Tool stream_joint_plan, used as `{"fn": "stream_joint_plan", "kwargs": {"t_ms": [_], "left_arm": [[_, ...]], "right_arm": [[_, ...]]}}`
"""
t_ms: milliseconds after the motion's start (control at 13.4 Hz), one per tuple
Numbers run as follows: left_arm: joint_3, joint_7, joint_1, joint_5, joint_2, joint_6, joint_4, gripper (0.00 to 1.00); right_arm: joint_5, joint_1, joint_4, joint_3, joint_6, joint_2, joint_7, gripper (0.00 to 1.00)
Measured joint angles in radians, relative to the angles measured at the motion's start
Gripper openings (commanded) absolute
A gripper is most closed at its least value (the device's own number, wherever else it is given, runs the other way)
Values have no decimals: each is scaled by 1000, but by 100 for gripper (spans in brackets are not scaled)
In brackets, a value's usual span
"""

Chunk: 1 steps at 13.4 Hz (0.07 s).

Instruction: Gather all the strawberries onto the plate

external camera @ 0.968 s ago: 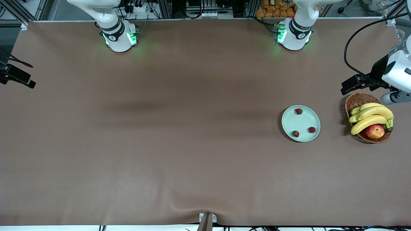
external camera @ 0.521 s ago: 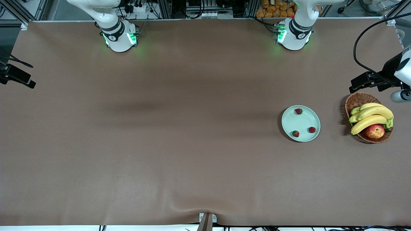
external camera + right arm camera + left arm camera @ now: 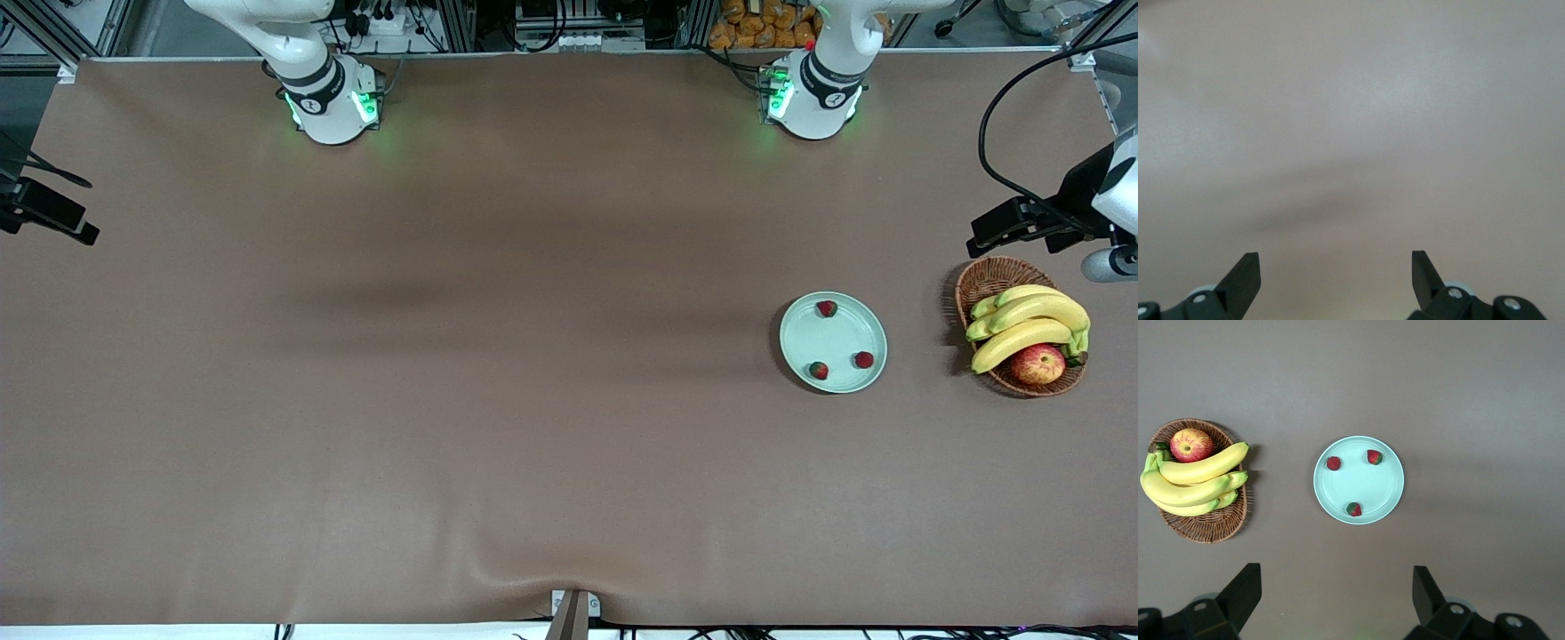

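Since a second ago the left gripper (image 3: 1336, 597) has barely moved, above the basket (image 3: 989, 277); fingers apart, empty. All three strawberries (image 3: 827, 308) lie on the plate (image 3: 836, 338). Right gripper (image 3: 1336, 277) waits, fingers apart. Best now: hold clear, leave the plate undisturbed.

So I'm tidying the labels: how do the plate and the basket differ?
The plate is smooth, mint green and shallow; the basket is brown wicker and deeper. The plate holds three strawberries; the basket holds bananas and an apple. Both are round and sit toward the left arm's end.
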Motion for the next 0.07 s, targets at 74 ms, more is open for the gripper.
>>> {"fn": "stream_joint_plan", "kwargs": {"t_ms": [74], "left_arm": [[0, 0, -1, 0, 0, 0, 0, 100]], "right_arm": [[0, 0, 0, 0, 0, 0, 0, 100]]}}
